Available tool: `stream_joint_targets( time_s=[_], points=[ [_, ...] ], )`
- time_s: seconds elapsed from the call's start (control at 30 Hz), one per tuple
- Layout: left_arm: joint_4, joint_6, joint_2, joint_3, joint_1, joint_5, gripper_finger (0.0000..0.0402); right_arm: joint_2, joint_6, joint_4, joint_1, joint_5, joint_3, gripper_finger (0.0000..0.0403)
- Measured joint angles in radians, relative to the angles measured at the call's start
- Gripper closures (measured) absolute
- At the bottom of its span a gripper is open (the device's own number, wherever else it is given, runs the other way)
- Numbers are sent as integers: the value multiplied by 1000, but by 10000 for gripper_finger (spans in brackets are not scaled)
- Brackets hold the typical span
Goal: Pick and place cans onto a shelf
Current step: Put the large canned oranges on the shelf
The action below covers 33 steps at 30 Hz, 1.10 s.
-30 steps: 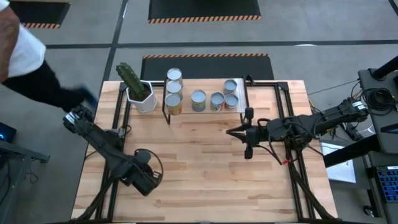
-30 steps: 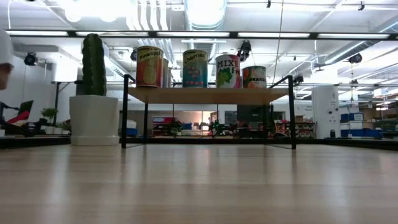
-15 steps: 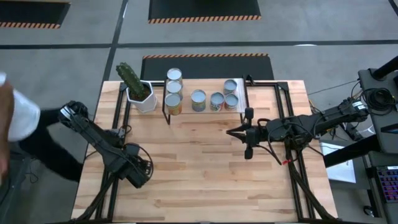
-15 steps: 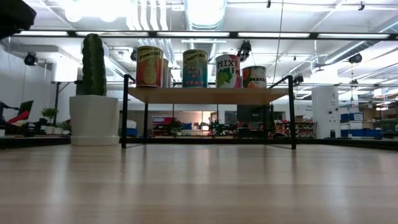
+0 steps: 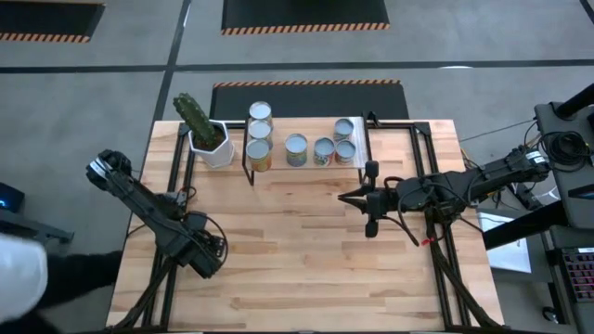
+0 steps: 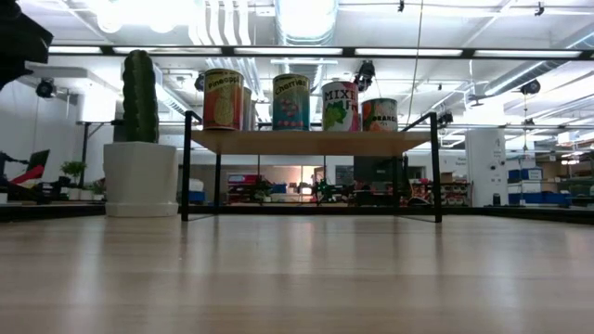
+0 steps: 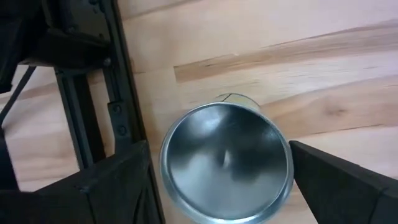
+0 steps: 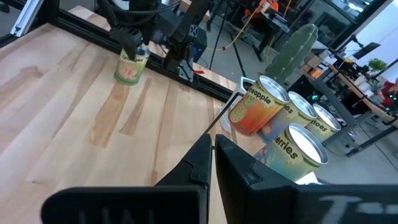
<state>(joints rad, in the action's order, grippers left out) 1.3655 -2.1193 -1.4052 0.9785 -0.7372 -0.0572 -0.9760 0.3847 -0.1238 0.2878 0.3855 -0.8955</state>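
Note:
Several cans (image 5: pixel 296 148) stand upright on the shelf (image 6: pixel 311 141) at the table's far edge, beside its white strip (image 5: pixel 358 139). One more can (image 7: pixel 225 155), silver top up, stands on the table near the left edge; its yellowish label shows in the right wrist view (image 8: pixel 130 68). My left gripper (image 7: pixel 221 186) hangs over it, open and pointing down, with one finger on each side of the rim. In the high view the gripper (image 5: pixel 204 255) hides this can. My right gripper (image 5: pixel 345 197) waits shut above the table's middle right. My left gripper comes at the can from above, its fingers (image 7: pixel 118 180) flanking the rim (image 7: pixel 163 163) of the upright can, which stands on the table. Whether either finger touches the can I cannot tell.
A cactus in a white pot (image 5: pixel 206 137) stands left of the shelf. Black frame rails (image 5: pixel 176 158) run along the table's left and right sides. A person's white sleeve (image 5: pixel 20 278) shows off the near left corner. Bare wood (image 5: pixel 297 241) lies between the arms.
My left gripper has shifted a little toward the table's left and far edges. The person at the left has moved from the far left side down to the near left corner. The cans on the shelf have stayed put.

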Motion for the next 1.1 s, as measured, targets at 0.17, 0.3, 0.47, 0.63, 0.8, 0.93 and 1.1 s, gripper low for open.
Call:
stream_joint_targets(
  time_s=[0.17,0.3,0.47,0.63,0.8,0.93,1.1],
  points=[
    [-16,0,0,-7,0,-29,40,0,-4,0,0,0,0,392],
    [-32,0,0,-14,0,-49,44,0,-7,-1,0,0,0,392],
    [-93,0,0,-54,0,-49,66,0,-9,-8,0,0,0,392],
    [-109,14,0,-58,0,-50,99,0,-11,-10,0,0,0,392],
    [-107,106,-1,13,9,-61,101,0,-11,-19,0,0,0,392],
    [-109,259,-1,131,37,-151,90,0,-11,-21,0,0,0,392],
    [-114,613,-35,376,127,-309,93,0,-11,-21,0,0,0,392]
  ],
)
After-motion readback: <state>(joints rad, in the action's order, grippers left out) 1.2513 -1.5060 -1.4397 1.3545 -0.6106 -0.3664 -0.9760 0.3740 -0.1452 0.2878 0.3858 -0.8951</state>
